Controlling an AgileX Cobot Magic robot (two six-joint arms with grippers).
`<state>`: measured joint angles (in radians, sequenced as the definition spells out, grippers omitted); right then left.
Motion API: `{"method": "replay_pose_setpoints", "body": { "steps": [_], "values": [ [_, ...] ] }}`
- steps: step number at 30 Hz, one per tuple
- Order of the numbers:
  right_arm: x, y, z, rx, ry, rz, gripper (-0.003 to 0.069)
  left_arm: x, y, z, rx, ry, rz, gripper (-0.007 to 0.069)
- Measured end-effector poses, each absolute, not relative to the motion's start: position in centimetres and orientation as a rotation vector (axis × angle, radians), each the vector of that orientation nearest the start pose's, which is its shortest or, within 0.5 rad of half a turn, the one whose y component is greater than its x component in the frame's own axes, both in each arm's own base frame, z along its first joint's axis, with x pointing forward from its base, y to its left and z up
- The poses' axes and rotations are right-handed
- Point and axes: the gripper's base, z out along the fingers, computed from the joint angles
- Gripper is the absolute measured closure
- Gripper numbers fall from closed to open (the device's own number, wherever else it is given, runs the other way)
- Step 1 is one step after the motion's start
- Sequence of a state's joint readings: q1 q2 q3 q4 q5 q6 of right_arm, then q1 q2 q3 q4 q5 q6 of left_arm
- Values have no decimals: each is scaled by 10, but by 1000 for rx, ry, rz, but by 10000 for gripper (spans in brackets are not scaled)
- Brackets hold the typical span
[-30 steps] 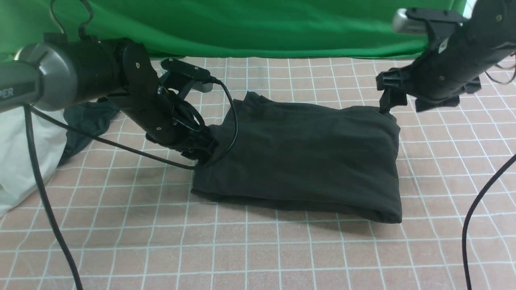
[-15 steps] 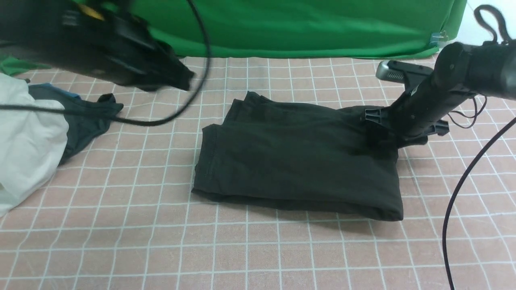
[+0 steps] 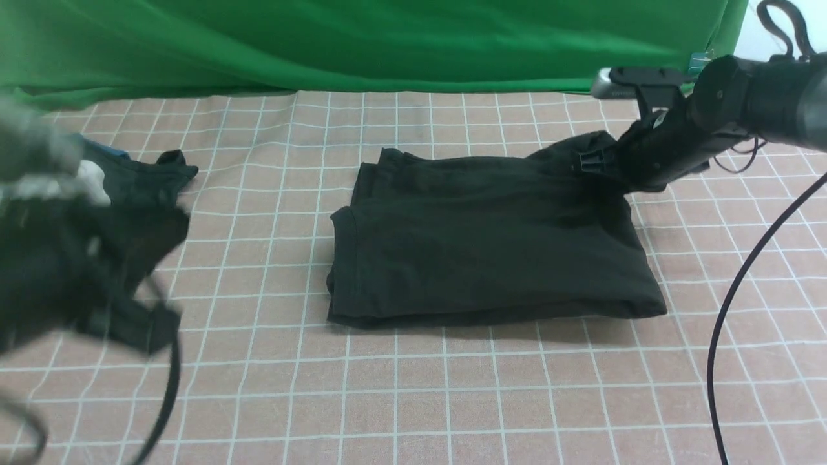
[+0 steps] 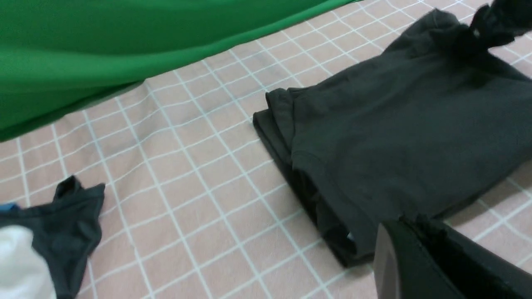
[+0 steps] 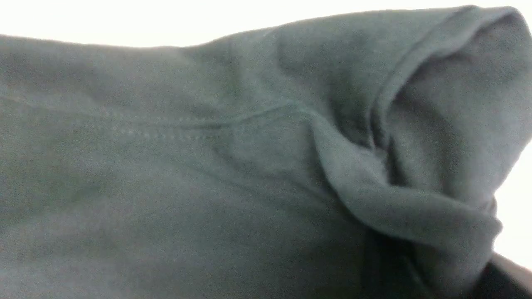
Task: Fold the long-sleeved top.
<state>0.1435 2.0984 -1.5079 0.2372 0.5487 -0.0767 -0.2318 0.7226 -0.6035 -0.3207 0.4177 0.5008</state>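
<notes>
We find the long-sleeved top (image 3: 491, 252) folded into a compact rectangle at the centre of the checked table cover (image 3: 413, 400). Its left edge shows stacked hemmed layers; its near edge runs straight from left to right. The far right corner is bunched and raised off the cloth, where the right gripper (image 3: 597, 165) has it pinched; the wrist view on that side shows only gathered knit fabric (image 5: 374, 166) filling the frame, so the jaws themselves are hidden.

We see the left gripper (image 3: 139, 326) blurred at the near left, well apart from the top, its jaws closed together and holding nothing.

A smaller dark cloth (image 3: 145, 177) lies at the far left beside a white garment (image 4: 20, 261). Bare cover lies all along the near side and between the top and the green backdrop (image 3: 362, 39).
</notes>
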Motion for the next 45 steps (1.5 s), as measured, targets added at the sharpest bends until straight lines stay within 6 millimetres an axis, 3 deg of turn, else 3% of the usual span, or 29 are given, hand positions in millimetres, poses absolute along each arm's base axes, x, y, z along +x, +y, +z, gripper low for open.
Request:
{"method": "replay_pose_setpoints", "body": {
  "steps": [1,3,4,6,9,10,11,13,15,16,18,19,21,22,24,26,31,38,45],
  "values": [
    [447,75,171,-69,2613,255,288,130,-42,307,497,1901,-135,607],
    [446,75,178,-82,2628,259,154,119,-38,301,476,1850,-124,607],
    [444,75,184,-102,2640,258,115,114,-36,299,467,1827,-119,607],
    [438,74,194,-149,2658,241,107,105,-33,297,450,1776,-111,607],
    [416,70,232,-205,2674,213,274,90,-29,297,436,1701,-98,607],
    [414,70,235,-207,2672,211,288,89,-29,297,436,1698,-98,607],
    [397,67,255,-218,2659,206,397,84,-28,297,432,1674,-96,607],
    [373,64,275,-221,2641,205,487,79,-27,297,430,1657,-96,607],
    [354,62,292,-220,2606,206,524,78,-27,298,430,1651,-97,607],
    [328,58,307,-210,2575,209,543,77,-26,298,430,1646,-97,607],
    [310,55,313,-198,2561,213,549,77,-26,298,430,1647,-97,607],
    [280,51,330,-184,2510,218,554,77,-26,298,430,1648,-97,607],
    [250,47,339,-181,2466,220,555,77,-26,298,430,1648,-97,607],
    [228,43,341,-177,2449,223,555,77,-26,298,430,1648,-97,607],
    [211,41,345,-170,2423,228,557,77,-26,298,430,1648,-97,607],
    [181,37,346,-160,2391,234,557,77,-26,298,430,1648,-97,607],
    [130,30,337,-164,2326,236,557,77,-26,298,431,1649,-97,607],
    [101,24,320,-188,2260,201,555,77,-26,298,431,1649,-97,607],
    [95,23,320,-191,2231,199,543,77,-26,298,431,1649,-97,607]
  ]
}}
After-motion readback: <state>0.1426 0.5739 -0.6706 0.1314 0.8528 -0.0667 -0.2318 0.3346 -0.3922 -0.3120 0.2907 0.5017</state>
